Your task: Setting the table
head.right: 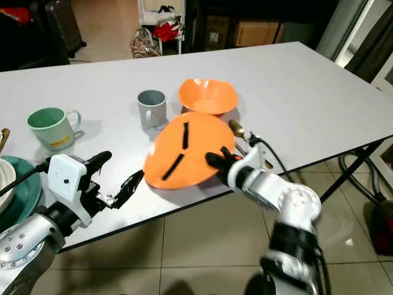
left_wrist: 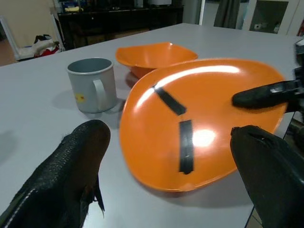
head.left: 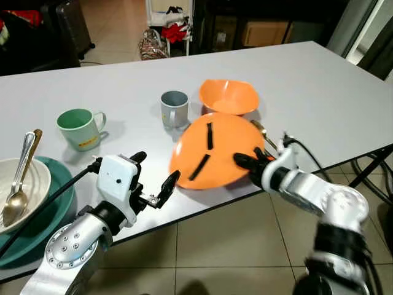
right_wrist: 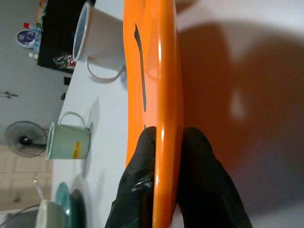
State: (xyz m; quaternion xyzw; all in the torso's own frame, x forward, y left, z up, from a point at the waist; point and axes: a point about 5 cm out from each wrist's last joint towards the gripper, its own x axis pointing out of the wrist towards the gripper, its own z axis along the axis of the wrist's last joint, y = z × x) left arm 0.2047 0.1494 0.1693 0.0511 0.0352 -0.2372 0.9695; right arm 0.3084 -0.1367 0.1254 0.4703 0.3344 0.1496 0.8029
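Observation:
An orange plate (head.left: 215,144) marked with black tape strips is tilted up near the table's front edge. My right gripper (head.left: 245,162) is shut on its right rim, one finger (right_wrist: 142,161) on each face. My left gripper (head.left: 155,171) stands open just left of the plate's left edge, not touching it. Behind the plate sit an orange bowl (head.left: 228,95) and a grey mug (head.left: 174,108). A green mug (head.left: 78,128) stands further left. At the far left a white bowl (head.left: 38,178) holding spoons (head.left: 17,190) rests on a teal plate (head.left: 56,206).
The grey table (head.left: 319,92) stretches back and right. A gold spoon (head.left: 263,132) lies just right of the held plate. Tiled floor lies below the front edge, with cables (head.left: 368,172) at the right. Dark furniture and bags (head.left: 153,43) stand beyond the far edge.

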